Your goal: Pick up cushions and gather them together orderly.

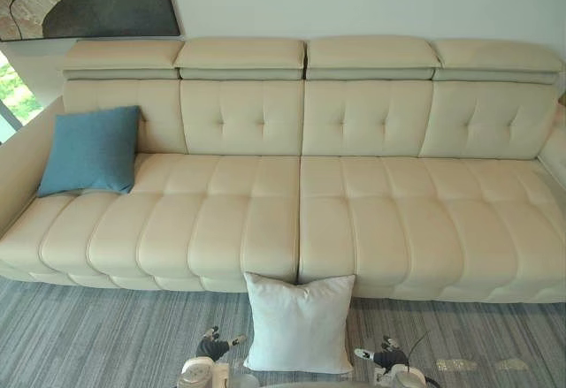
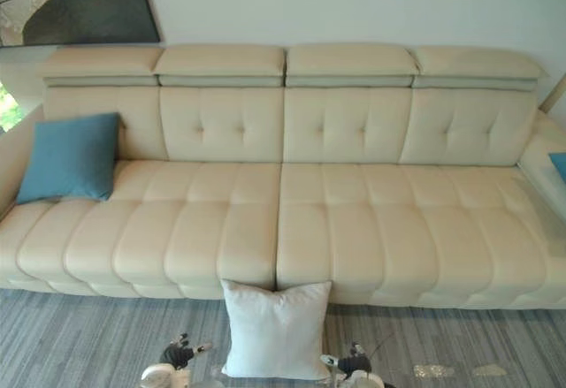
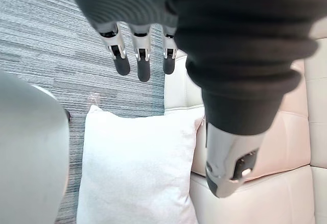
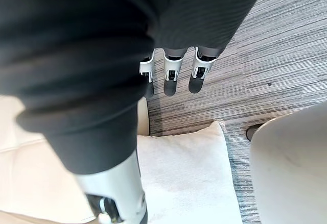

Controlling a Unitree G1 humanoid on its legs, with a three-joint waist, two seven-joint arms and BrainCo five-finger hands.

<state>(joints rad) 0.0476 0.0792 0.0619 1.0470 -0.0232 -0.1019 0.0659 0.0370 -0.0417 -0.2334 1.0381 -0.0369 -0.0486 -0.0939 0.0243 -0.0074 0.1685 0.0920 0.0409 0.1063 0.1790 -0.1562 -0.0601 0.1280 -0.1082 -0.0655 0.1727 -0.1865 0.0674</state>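
Your left hand (image 1: 212, 346) and right hand (image 1: 386, 355) hang low at the near edge, 1 on each side of a white cushion (image 1: 299, 322). Both are empty, their fingers (image 3: 143, 66) straight and relaxed, touching nothing. That white cushion stands on the grey striped carpet (image 1: 106, 335), leaning against the front of the cream sofa (image 1: 354, 202) near its middle seam. 1 blue cushion (image 1: 91, 149) is propped at the sofa's left end against the backrest, well apart from the white one. A sliver of blue (image 2: 559, 165) shows at the far right end; what it is cannot be told. Gathering looks unstarted: no cushion is lifted and none lie together. You have yet to grasp the white cushion, raise it onto the seat and set the cushions side by side.
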